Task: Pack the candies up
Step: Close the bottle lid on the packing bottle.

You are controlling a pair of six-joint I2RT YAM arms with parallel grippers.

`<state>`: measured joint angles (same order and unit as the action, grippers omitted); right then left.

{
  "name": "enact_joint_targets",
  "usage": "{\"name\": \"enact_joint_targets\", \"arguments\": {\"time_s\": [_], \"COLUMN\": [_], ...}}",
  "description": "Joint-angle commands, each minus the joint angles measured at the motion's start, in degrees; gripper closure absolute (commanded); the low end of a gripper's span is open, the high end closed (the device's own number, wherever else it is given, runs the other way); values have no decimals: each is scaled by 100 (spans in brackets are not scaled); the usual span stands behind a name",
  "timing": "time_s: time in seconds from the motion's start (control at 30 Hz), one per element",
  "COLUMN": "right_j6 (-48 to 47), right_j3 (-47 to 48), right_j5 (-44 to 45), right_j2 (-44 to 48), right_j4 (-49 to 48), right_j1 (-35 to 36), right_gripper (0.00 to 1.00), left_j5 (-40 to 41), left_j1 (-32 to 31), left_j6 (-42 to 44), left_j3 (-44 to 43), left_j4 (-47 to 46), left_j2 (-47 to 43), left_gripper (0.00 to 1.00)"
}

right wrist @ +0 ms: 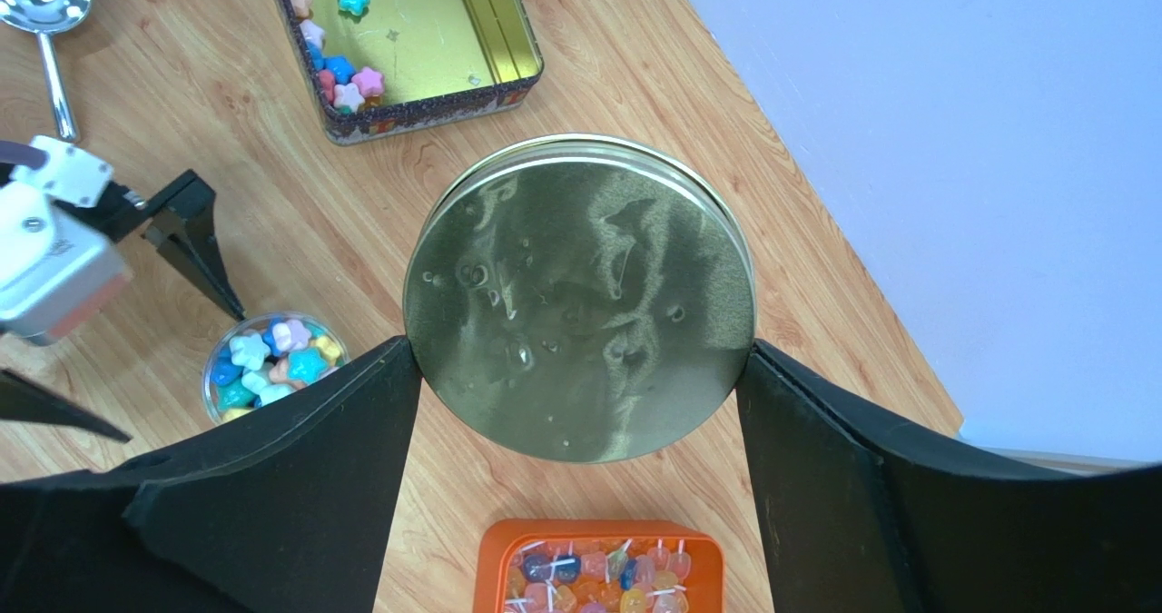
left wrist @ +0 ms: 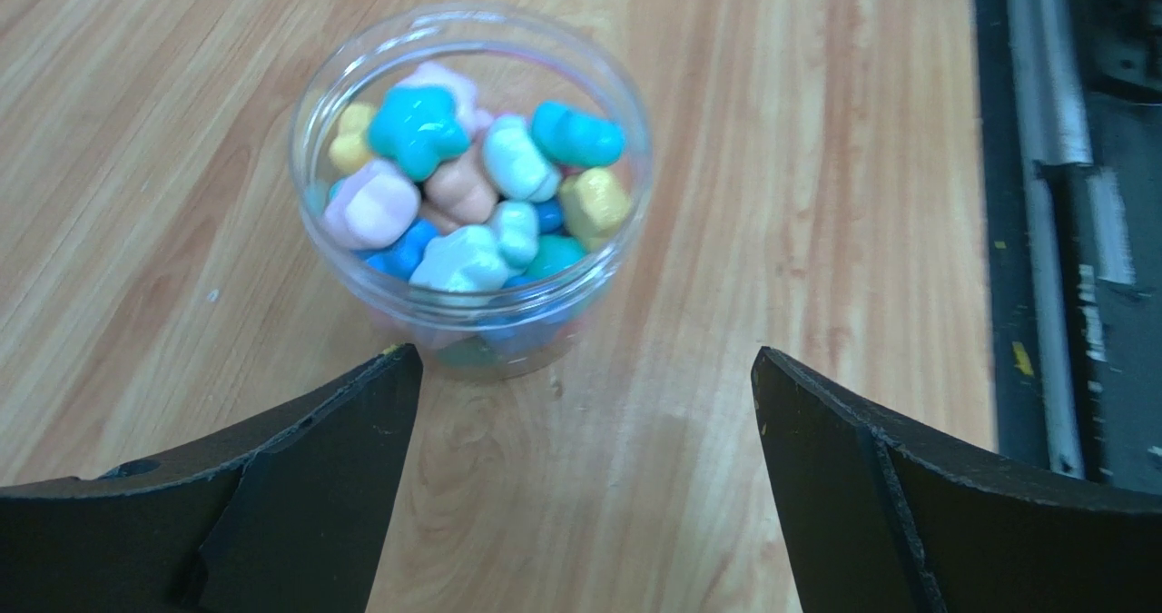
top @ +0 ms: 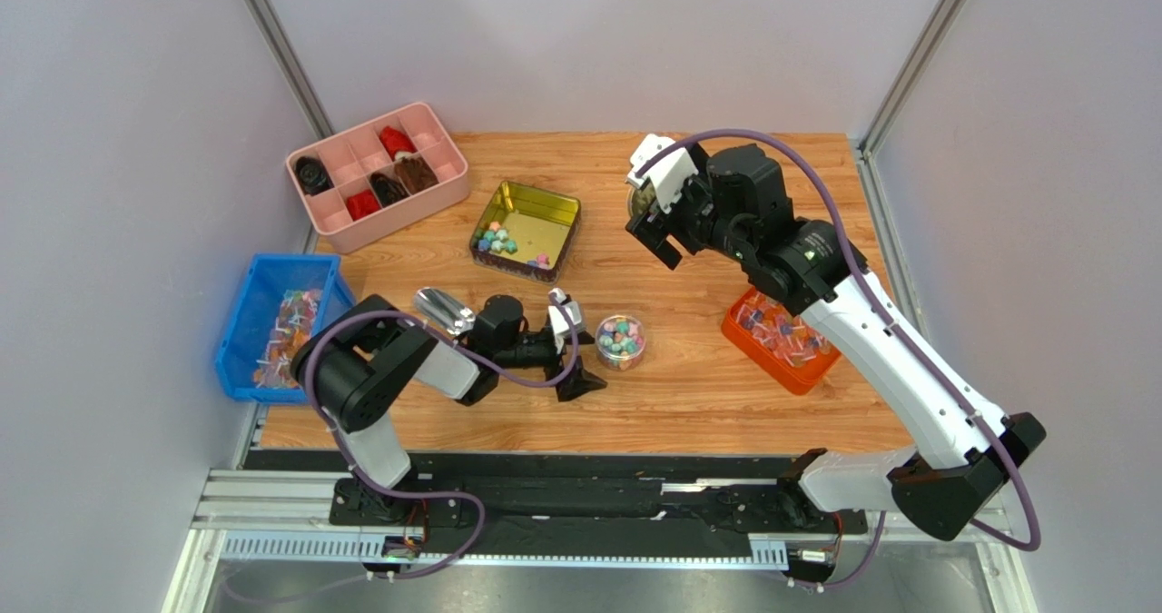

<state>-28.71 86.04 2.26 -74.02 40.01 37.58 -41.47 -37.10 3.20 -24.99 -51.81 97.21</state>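
The candies (left wrist: 464, 198) are small pastel star-like sweets that fill a clear round jar (left wrist: 480, 335) on the wooden table; in the top view the jar (top: 602, 343) stands near the middle. More candies (top: 502, 243) lie in an open gold tin (top: 542, 215), also in the right wrist view as candies (right wrist: 337, 79) in the tin (right wrist: 423, 27). My left gripper (left wrist: 587, 368) is open and low on the table, just short of the jar, with nothing between its fingers. My right gripper (right wrist: 576, 361) is raised above the table and shut on a round metal lid (right wrist: 580, 286) by its edges.
A pink compartment tray (top: 396, 215) with dark red and brown pieces stands at the back left. A blue bin (top: 252, 300) of wrapped sweets sits at the left edge, an orange bin (top: 738, 324) of wrapped sweets at the right. A metal scoop (top: 439, 305) lies by the left arm.
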Motion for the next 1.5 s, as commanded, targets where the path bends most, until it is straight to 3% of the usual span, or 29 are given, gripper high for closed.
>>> {"name": "enact_joint_targets", "arguments": {"time_s": [0.0, 0.2, 0.37, 0.57, 0.77, 0.97, 1.2, 1.47], "right_j6": [111, 41, -47, -91, -65, -231, -390, -320], "right_j3": [-61, 27, -78, -237, -281, -807, -1669, -2152], "right_j5": [-94, -42, 20, 73, 3, -191, -1068, -1913], "right_j2": [230, 133, 107, 54, 1, 142, 529, 450], "right_j4": [-213, -143, -125, -143, -55, 218, 481, 842], "right_j1": [-5, -5, -5, -14, -14, -75, -357, -366], "right_gripper": [33, 33, 33, 33, 33, 33, 35, 36], "left_j5": [578, 808, 106, -439, -388, -397, -370, -301], "left_j1": [-25, -52, -95, -429, -658, -737, -851, -913], "left_j6": [-206, -476, -488, 513, 1262, 1306, 1341, 964], "left_j3": [-84, -357, -515, -673, -963, -964, -1034, -1139], "left_j4": [-865, -1348, -1999, -1272, -709, -681, -698, -1243], "left_j2": [456, 1097, 1704, 1714, 1828, 1793, 1758, 1854], "left_gripper": [1, 1, 1, 1, 1, 9, 30, 30]}}
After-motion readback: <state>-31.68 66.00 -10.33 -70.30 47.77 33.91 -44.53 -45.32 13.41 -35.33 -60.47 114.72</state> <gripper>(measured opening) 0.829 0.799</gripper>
